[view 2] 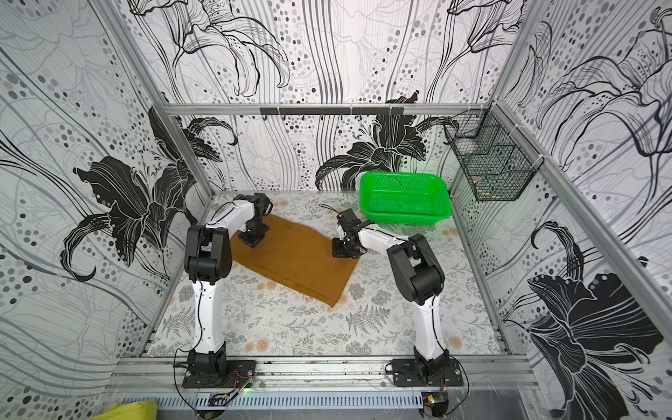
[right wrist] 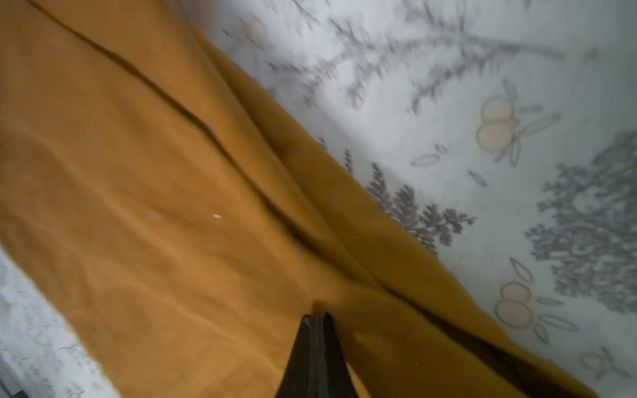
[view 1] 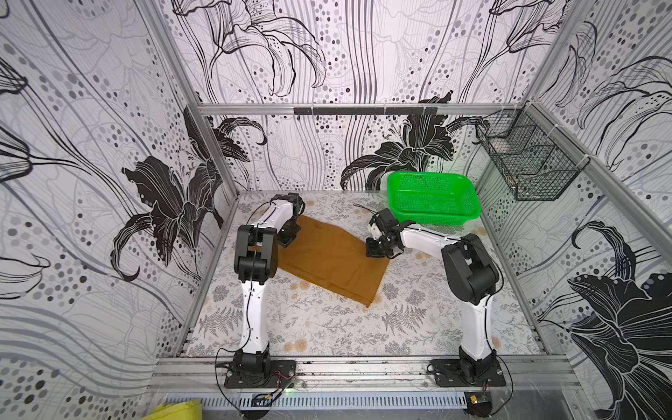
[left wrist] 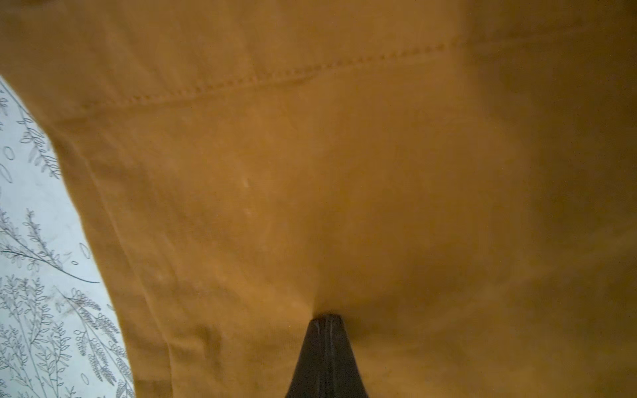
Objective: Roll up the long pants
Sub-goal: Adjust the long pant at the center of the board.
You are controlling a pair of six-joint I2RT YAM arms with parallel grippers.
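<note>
We found the pants [view 1: 327,262] folded flat, rolling not yet begun. Left gripper [left wrist: 325,318] and right gripper [right wrist: 317,317] each pinched cloth near the far corners.

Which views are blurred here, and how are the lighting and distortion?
Right wrist view: motion-smeared, with the long pants and tablecloth both soft. Left wrist view: steadier, the pants' stitching is readable, though the cloth darkens toward one side. Both top views: sharp and evenly lit, wide-angle, with the side walls splaying outward.
</note>
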